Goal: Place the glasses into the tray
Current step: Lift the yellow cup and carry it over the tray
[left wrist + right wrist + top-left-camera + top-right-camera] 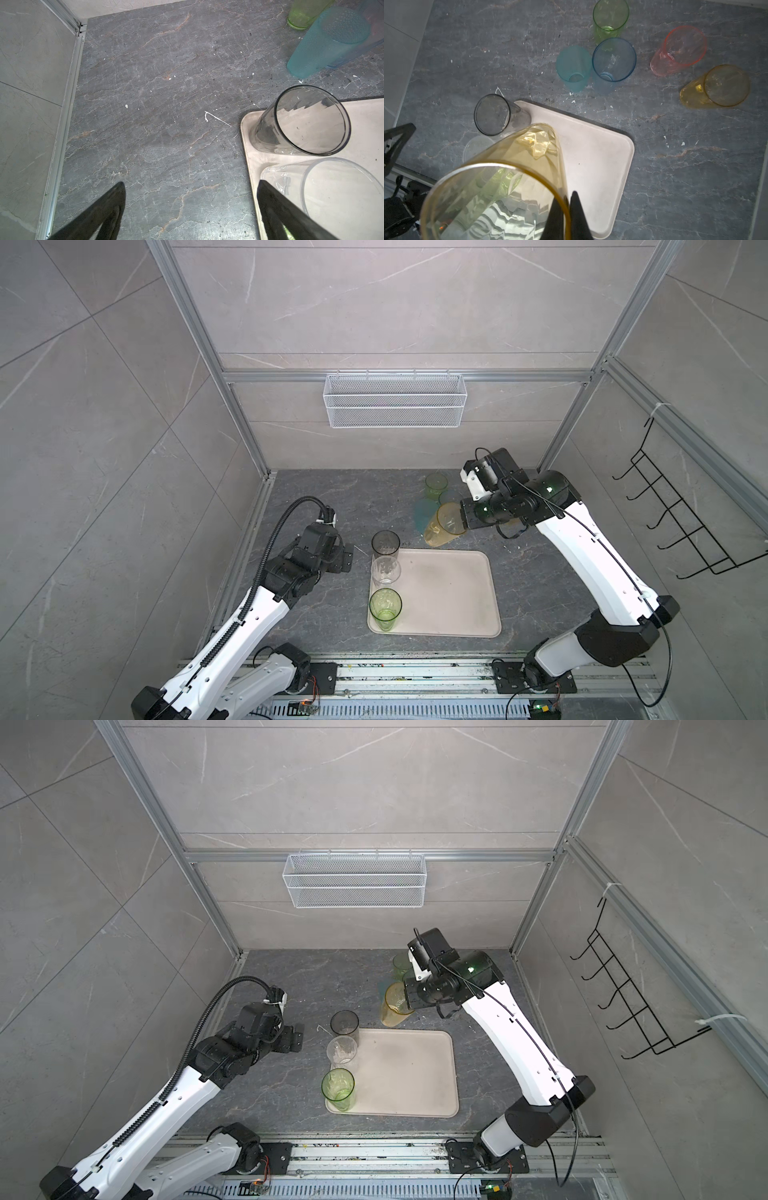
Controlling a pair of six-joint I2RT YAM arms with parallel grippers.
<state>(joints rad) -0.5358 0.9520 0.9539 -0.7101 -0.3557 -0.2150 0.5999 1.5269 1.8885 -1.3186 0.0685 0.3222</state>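
Observation:
The cream tray (449, 593) lies mid-table. Along its left side stand a smoky grey glass (385, 545), a clear glass (386, 570) and a green glass (385, 608). My right gripper (568, 199) is shut on the rim of an amber glass (500, 176), one finger inside and one outside; the glass hangs tilted by the tray's far edge (442, 526). Behind the tray, on the table, stand green (610, 18), teal (574, 66), blue (613, 60), pink (679, 49) and amber (716, 87) glasses. My left gripper (191, 182) is open over bare table, left of the tray (246, 133).
A white wire basket (395, 400) hangs on the back wall. A black hook rack (681, 506) is mounted on the right wall. Aluminium frame posts edge the dark stone tabletop (316, 510).

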